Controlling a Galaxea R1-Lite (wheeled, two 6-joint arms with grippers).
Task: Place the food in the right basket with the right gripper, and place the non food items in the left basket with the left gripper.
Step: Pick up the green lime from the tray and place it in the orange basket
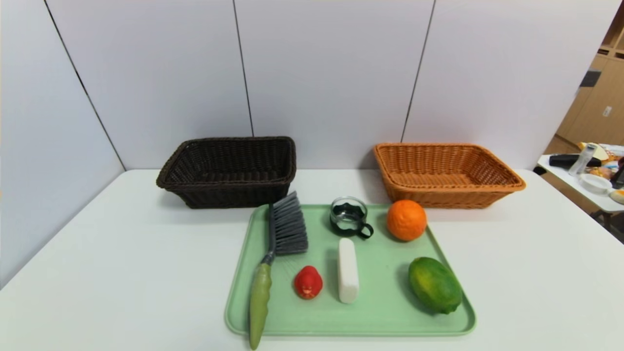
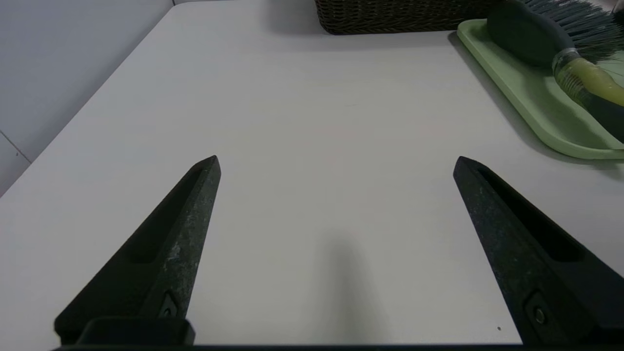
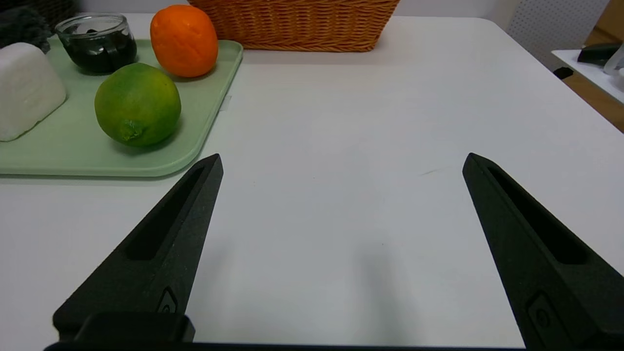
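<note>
Head view: we see left basket and right basket at bench far edge, both holding nothing. Green tray at near edge carries brush, glass cup, white bar, red toy, orange, green fruit.

Left wrist view: we see left hand spread wide, gripping nothing, over bare bench beside tray's brush side.

Right wrist view: we see right hand spread wide, gripping nothing, over bare bench beside tray's fruit side.
</note>
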